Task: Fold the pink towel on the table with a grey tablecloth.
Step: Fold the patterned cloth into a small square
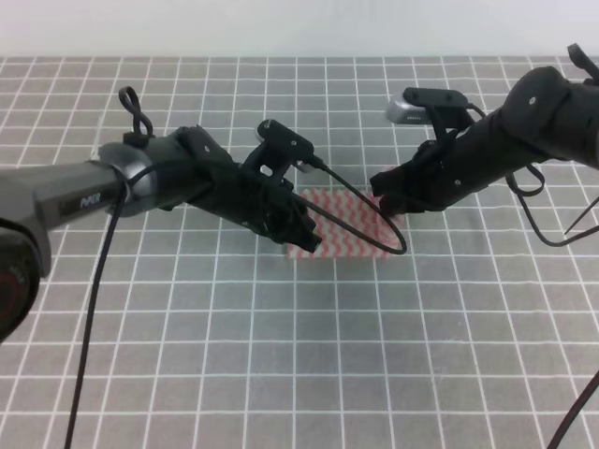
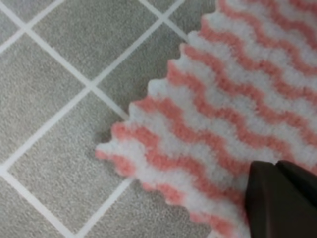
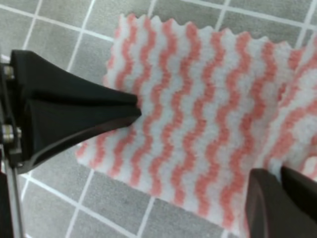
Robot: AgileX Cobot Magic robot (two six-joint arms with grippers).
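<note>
The right hand (image 1: 386,208) pinches the right end of the pink towel (image 1: 342,223), the left hand rests closed on its left part (gripping step); next, I judge, lift and fold it over evenly.

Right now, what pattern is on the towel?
The towel has wavy zigzag stripes in pink-red and white. The right wrist view shows it best.
</note>
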